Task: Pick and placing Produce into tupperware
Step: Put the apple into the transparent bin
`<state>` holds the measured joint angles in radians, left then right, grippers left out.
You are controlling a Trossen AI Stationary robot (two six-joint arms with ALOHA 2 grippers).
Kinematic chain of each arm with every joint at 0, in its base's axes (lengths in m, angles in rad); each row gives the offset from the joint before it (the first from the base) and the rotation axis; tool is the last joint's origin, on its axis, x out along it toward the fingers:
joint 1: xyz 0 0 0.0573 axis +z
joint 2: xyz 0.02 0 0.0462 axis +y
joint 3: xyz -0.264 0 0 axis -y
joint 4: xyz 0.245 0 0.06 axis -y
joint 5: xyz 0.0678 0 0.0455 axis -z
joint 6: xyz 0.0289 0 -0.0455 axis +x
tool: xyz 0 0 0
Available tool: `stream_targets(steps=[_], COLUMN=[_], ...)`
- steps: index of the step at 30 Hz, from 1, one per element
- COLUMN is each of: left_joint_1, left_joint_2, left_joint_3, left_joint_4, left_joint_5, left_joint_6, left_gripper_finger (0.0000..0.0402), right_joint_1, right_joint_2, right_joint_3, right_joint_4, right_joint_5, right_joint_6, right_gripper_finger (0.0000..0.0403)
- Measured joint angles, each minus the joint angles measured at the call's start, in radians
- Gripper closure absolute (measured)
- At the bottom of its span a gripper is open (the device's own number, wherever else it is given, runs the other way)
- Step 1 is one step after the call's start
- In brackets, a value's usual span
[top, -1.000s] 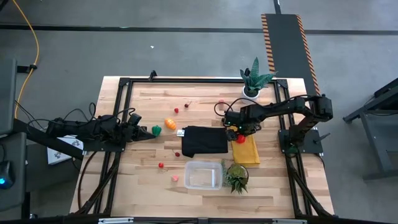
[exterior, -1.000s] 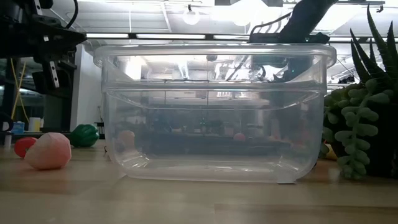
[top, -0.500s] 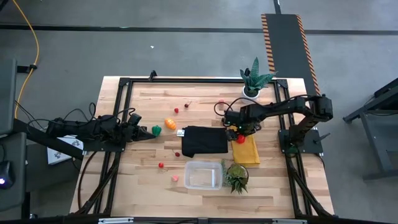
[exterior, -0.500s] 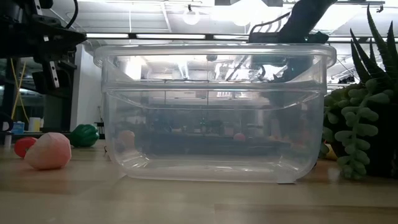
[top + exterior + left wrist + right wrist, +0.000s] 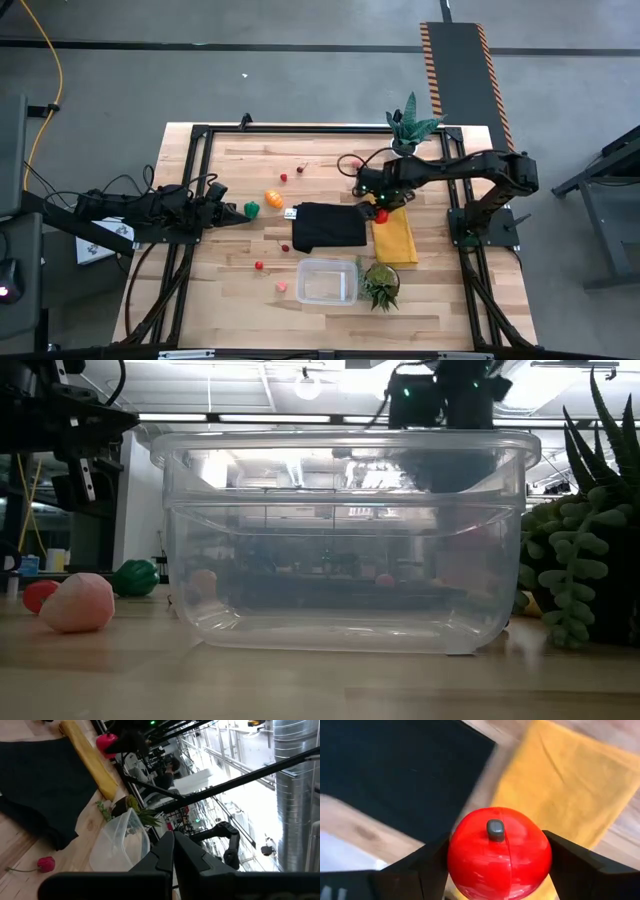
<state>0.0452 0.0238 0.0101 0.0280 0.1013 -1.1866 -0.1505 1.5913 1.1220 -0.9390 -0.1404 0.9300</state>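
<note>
My right gripper [image 5: 381,207] is shut on the large red toy fruit [image 5: 499,852], above the seam between the black cloth [image 5: 328,226] and the yellow cloth [image 5: 397,242]. The clear tupperware [image 5: 327,280] stands on the table in front of the black cloth; it fills the low view [image 5: 345,540]. My left gripper [image 5: 173,846] is shut and waits at the table's left side, next to the green produce [image 5: 251,209]. The orange produce [image 5: 272,198] and small red berries [image 5: 283,178] [image 5: 258,265] lie on the wood. A pink piece [image 5: 77,603] rests left of the tub. My right gripper pinches the red fruit between its two fingers [image 5: 420,865], one on each side of its round body [image 5: 465,855]. The fingers come from above, pointing down. The fruit is lifted clear of the cloths, with its grey stem stub [image 5: 495,829] facing the wrist camera.
A spiky plant in a white pot [image 5: 408,128] stands at the far edge behind the right arm. A second potted plant [image 5: 380,285] stands right beside the tub's right wall. The black frame rails [image 5: 196,170] run along the table's sides.
My right gripper has risen with the red fruit, lifting it clear of the yellow cloth, and has shifted a little toward the far edge. The right arm now shows above the tub in the low view.
</note>
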Motion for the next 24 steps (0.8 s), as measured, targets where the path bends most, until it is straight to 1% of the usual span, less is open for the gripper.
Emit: stream_targets(steps=[7,15,20,24], left_joint_1=[0.000,0.000,0.000,0.000], left_joint_2=[0.000,0.000,0.000,0.000], left_joint_3=[0.000,0.000,0.000,0.000], left_joint_4=[0.000,0.000,0.000,-0.001], left_joint_5=[0.000,0.000,0.000,-0.004], left_joint_6=[0.000,0.000,0.000,0.000], left_gripper_finger=[0.0401,0.0401,0.0401,0.0401], right_joint_1=[0.000,0.020,0.053,0.093], right_joint_2=[0.000,0.000,-0.001,-0.001], right_joint_3=[0.161,0.352,0.420,0.435], right_joint_4=[-0.019,-0.018,-0.006,0.042], right_joint_5=[0.014,0.015,0.015,0.015], right_joint_6=[-0.055,-0.156,-0.212,-0.257], right_gripper_finger=[0.0138,0.0138,0.0138,0.0138])
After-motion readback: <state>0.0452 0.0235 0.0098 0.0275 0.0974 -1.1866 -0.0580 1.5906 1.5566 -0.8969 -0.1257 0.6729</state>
